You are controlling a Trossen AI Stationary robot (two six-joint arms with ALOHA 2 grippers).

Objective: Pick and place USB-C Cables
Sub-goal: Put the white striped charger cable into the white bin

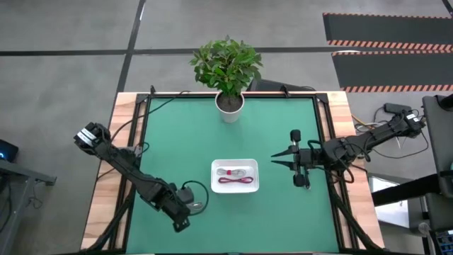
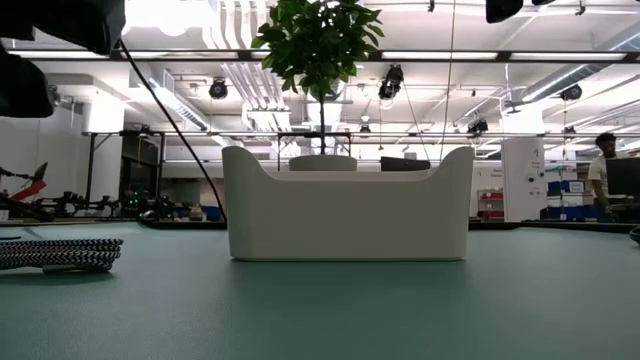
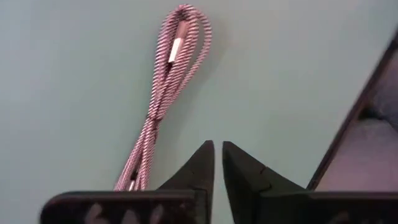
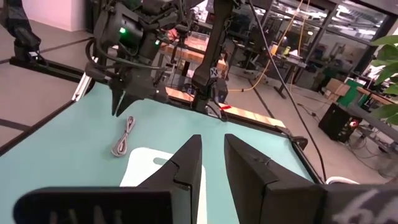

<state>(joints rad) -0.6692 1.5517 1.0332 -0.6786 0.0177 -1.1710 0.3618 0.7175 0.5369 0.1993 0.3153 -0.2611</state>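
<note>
A: What's in the white rectangular tray (image 1: pixel 215 170)?
B: A magenta-pink cable (image 1: pixel 236 182) and a white-grey cable (image 1: pixel 234 172).
A: Outside it?
B: A grey-brown striped cable (image 3: pixel 163 93) on the green tabletop (image 1: pixel 283 212), beside the clenched left tool (image 3: pixel 217 155). Right tool (image 4: pixel 213 151) also clenched, well apart

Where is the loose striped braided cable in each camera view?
High view: striped braided cable, lower left of the white tray.
Low view: far left, tray at centre.
Left wrist view: on the mat, close ahead; no tray.
Right wrist view: beside the tray.
Shared landmark: the tray.
</note>
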